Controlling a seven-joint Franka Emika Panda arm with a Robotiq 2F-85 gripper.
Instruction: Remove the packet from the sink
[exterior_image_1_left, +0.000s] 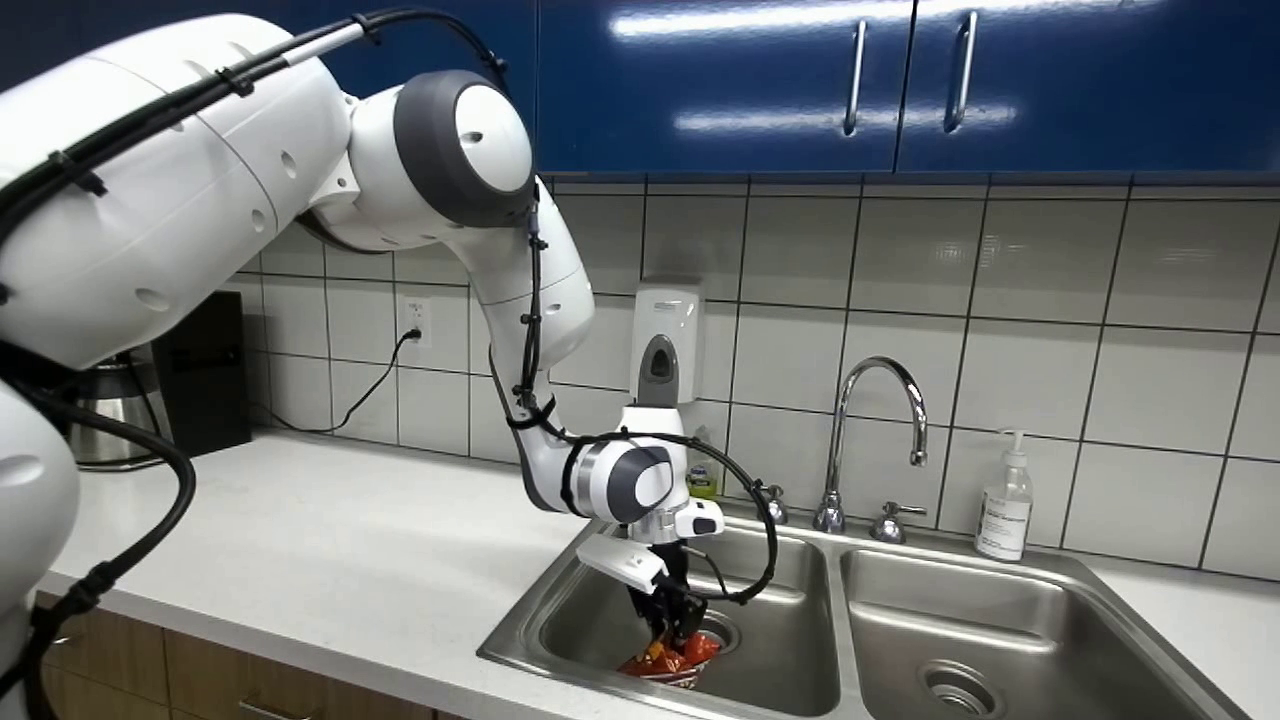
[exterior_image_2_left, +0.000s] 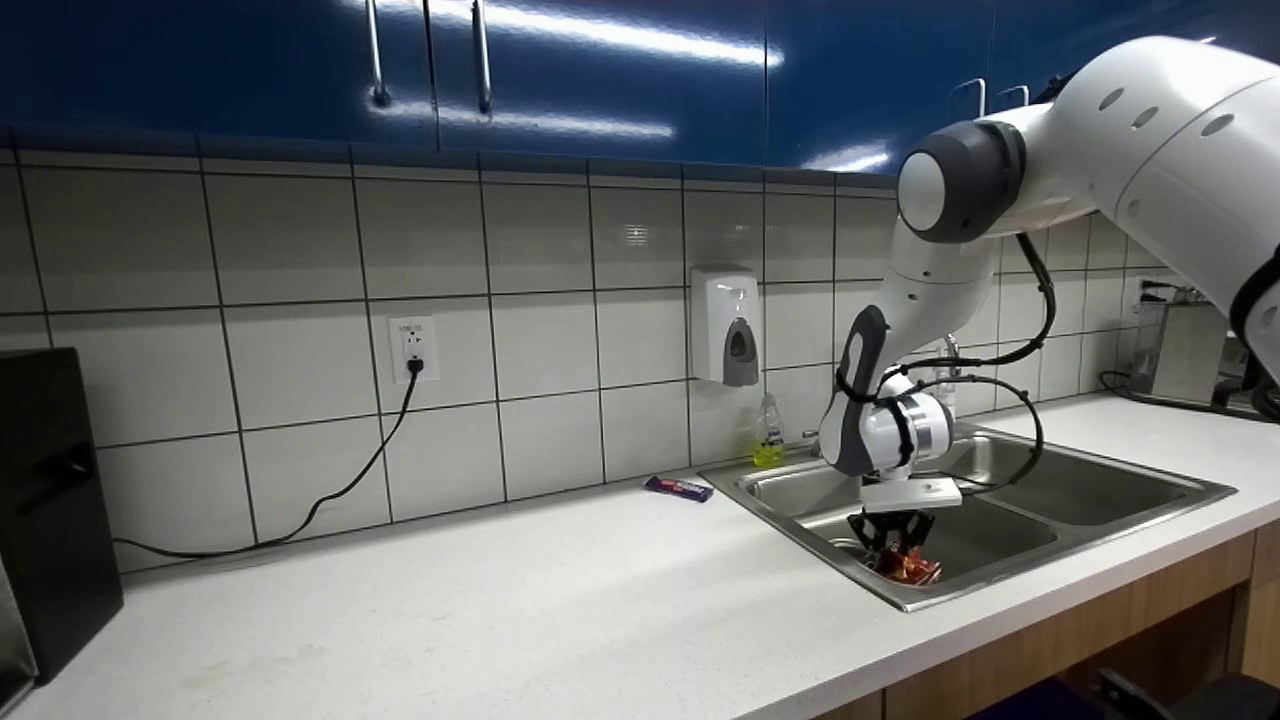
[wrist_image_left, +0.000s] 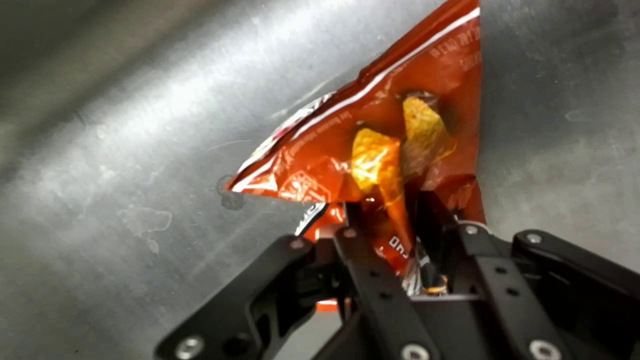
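Note:
The red-orange packet (exterior_image_1_left: 695, 652) with whitish markings lies low in one basin of the steel double sink (exterior_image_1_left: 838, 630), beside the round drain. It also shows in an exterior view (exterior_image_2_left: 912, 568) and in the wrist view (wrist_image_left: 320, 160), crinkled and folded, with two yellow-orange chip pictures on it. My gripper (wrist_image_left: 392, 220) points down into the basin, with its black fingers on both sides of the packet's middle. The fingers are closing on bunched packet material, and part of the packet is hidden behind them. I cannot tell whether the packet touches the basin floor. The gripper shows in both exterior views (exterior_image_1_left: 670, 632) (exterior_image_2_left: 893, 545).
A curved chrome faucet (exterior_image_1_left: 838, 450) and its handles stand behind the sink. A pump bottle (exterior_image_1_left: 1005, 505) stands at the back rim. A wall dispenser (exterior_image_1_left: 667, 340) hangs above. A purple bar (exterior_image_2_left: 680, 489) and a yellow-green bottle (exterior_image_2_left: 768, 440) are by the sink. White counter (exterior_image_2_left: 480, 610) borders it.

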